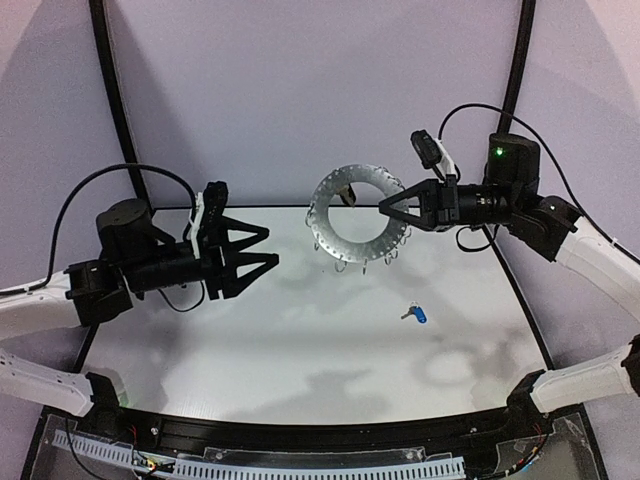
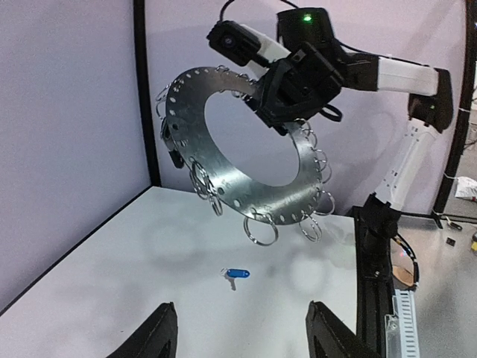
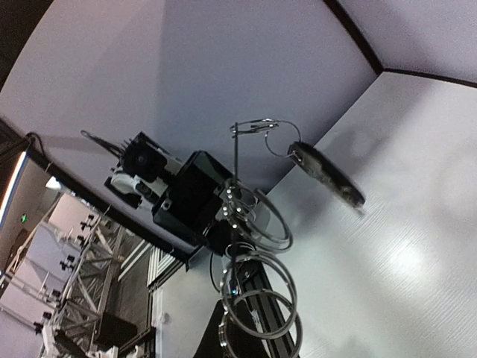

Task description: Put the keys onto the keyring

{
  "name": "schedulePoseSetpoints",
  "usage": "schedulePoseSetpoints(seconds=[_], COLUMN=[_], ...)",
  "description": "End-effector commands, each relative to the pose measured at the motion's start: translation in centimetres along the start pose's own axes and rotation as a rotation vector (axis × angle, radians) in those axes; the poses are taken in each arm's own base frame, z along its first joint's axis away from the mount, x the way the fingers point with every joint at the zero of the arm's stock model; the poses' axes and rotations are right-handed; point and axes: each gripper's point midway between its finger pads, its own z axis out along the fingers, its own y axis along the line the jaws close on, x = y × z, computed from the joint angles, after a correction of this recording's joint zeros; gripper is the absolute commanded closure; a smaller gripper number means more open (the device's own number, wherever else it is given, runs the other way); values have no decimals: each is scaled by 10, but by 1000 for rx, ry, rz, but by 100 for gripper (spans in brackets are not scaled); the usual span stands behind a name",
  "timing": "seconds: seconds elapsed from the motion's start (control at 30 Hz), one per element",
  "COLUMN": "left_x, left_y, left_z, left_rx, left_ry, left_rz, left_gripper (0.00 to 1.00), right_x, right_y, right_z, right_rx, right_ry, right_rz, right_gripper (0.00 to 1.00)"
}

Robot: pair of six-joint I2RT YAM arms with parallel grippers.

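The right gripper (image 1: pixel 383 208) is clamping its jaws tight on the 3 o'clock rim of the keyring (image 1: pixel 350 250), holding it up in the air over the far edge of the table (image 1: pixel 300 330), towards 12 o'clock. The ring is standing nearly upright and tilting a little, with its broad face turning towards the left arm. Wire loops (image 2: pixel 261 227) are dangling all round its rim. The key with the black tag (image 3: pixel 328 175) is hanging from one of them on the upper rim, at about 11 o'clock on the ring in the top view. The key with the blue tag (image 1: pixel 415 314) is lying flat on the tabletop, alone, at about 5 o'clock from the ring and well apart from both grippers. The left gripper (image 1: pixel 272 247) is hovering above the table at about 8 o'clock from the ring, its jaws standing apart and gripping nothing, with its fingertips pointing towards the ring across a clear gap. Bare white surface is stretching from the blue-tagged key towards the near rail (image 1: pixel 330 435) at 6 o'clock. At 12 o'clock the pale backdrop (image 1: pixel 300 90) is rising close behind the lifted ring.
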Motion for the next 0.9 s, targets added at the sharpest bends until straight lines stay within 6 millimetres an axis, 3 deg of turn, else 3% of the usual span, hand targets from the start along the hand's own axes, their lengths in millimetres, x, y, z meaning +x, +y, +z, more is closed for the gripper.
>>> schedulePoseSetpoints(seconds=[0.0, 0.07, 0.3, 0.43, 0.87], left_x=[23, 14, 12, 3, -25], left_y=[-22, -29, -42, -44, -30], left_z=[-17, -17, 9, 12, 34], left_rx=[102, 139, 272, 287, 246], left_ry=[74, 31, 27, -21, -140], left_rz=[33, 47, 8, 5, -72], left_gripper=[40, 40, 43, 45, 52], right_x=[19, 20, 13, 9, -2], right_y=[25, 27, 35, 34, 4], right_z=[-5, -3, -2, -1, 7], right_rx=[-126, -148, -195, -190, -69], right_ry=[128, 140, 110, 91, 9], right_rz=[-88, -88, -86, -67, 24], right_gripper=[100, 100, 100, 100, 100])
